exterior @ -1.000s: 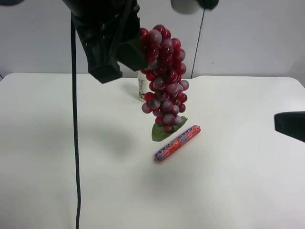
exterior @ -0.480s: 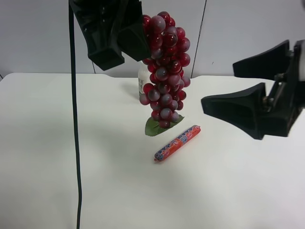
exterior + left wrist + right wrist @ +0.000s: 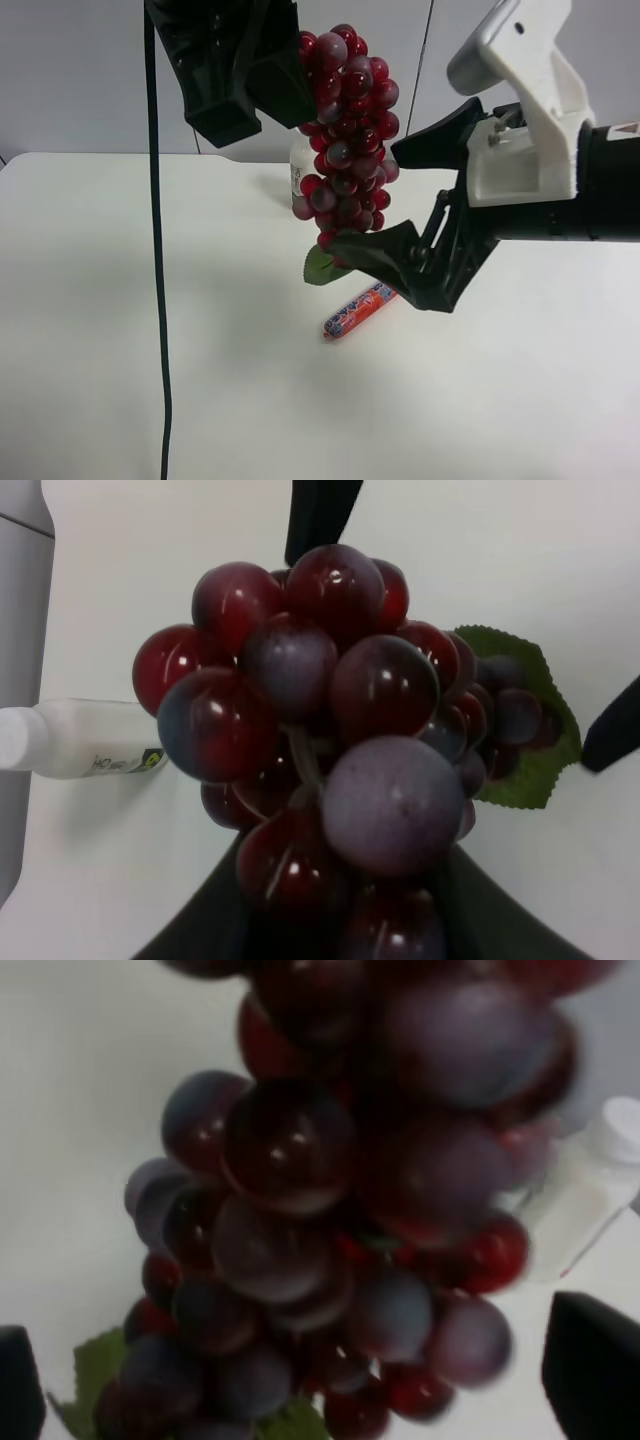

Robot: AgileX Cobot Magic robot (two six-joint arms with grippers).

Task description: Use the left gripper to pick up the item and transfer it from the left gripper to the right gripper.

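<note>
The item, a bunch of dark red-purple grapes (image 3: 345, 140) with a green leaf (image 3: 318, 266), hangs high above the table. My left gripper (image 3: 298, 95) is shut on its top end. In the left wrist view the grapes (image 3: 330, 740) fill the space between the black jaws of the left gripper (image 3: 345, 930). My right gripper (image 3: 365, 200), on the arm with the white housing, stands open. One finger is above and one below the bunch's lower half. In the right wrist view the grapes (image 3: 330, 1220) sit close between the spread fingertips of the right gripper (image 3: 305, 1380).
A white bottle (image 3: 297, 165) stands behind the bunch on the white table (image 3: 150, 380). A red-blue sausage-shaped pack (image 3: 355, 312) lies on the table under the right gripper. A black cable (image 3: 155, 250) hangs down at the exterior high view's left.
The right arm has swung in from the exterior high view's right edge until its open jaws flank the bunch. The left gripper lifted the grapes slightly, then held still.
</note>
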